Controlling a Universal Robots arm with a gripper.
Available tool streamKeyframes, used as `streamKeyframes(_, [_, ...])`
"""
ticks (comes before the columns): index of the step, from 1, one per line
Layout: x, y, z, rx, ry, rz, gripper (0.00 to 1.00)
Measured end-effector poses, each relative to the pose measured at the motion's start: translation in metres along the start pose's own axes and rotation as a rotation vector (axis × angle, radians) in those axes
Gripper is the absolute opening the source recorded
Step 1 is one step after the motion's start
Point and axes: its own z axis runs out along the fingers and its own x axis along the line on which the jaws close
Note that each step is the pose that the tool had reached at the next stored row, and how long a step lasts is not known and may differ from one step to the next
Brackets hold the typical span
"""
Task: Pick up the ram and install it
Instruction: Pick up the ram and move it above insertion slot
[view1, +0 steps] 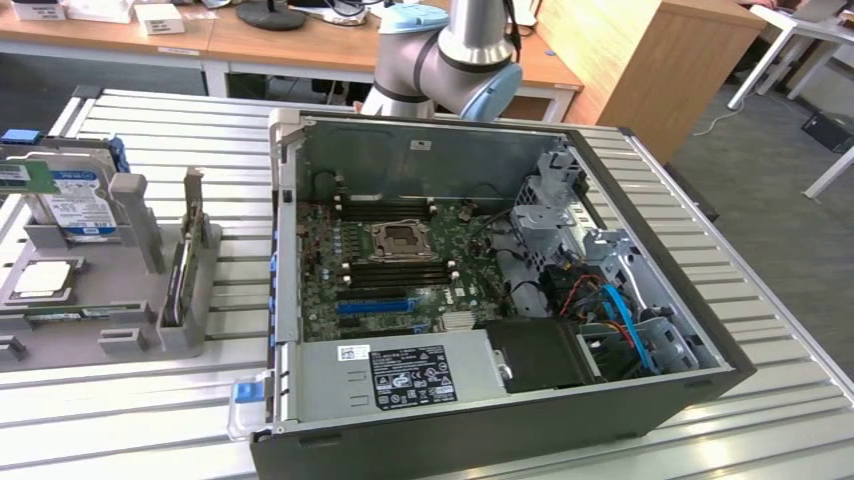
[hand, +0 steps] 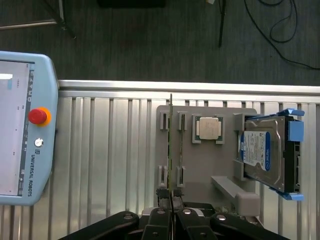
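Since the long, thin green ram stick (view1: 184, 272) is held up above the grey plastic holding fixture (view1: 60, 338) at the middle left of the exterior view, well apart from the open black computer case (view1: 441, 150) in the centre, the pickup is done. Both rest on the ribbed aluminium desk (view1: 160, 120). Inside the case, the long black memory slots (view1: 394, 263) lie beside the square processor socket. The silver-and-blue robot arm (view1: 461, 55) rises at the upper middle of the frame, behind the case.

Looking straight down in the wrist view, another ram stick (hand: 171, 145) shows as a thin line seated between paired clips of the holding fixture (hand: 200, 170). A square silver processor chip (hand: 209, 128) sits just beside it, and a hard drive in blue brackets (hand: 265, 152) lies beyond that. The black pincer (hand: 171, 214) has its fingers pressed together on the raised stick. It is lined up with the seated stick's length and seems well above it.

To pick well, I judge, the fingers had to spread wider than the board's thickness before any descent. They had to centre on that narrow edge and meet the flat faces between the two clip pairs. The lift had to go straight up so the stick did not bind in the clips. An edge-on target leaves little room for sideways error.
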Motion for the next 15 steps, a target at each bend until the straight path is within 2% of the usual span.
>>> streamKeyframes(3, [0.0, -0.0025, -0.0002, -0.0002, 0.0001, 0.0, 0.12])
streamKeyframes(11, [0.0, -0.019, -0.001, -0.0001, 0.0001, 0.0, 0.12])
streamKeyframes(15, [0.0, -0.0232, -0.0012, -0.0001, 0.0, 0.0, 0.12])
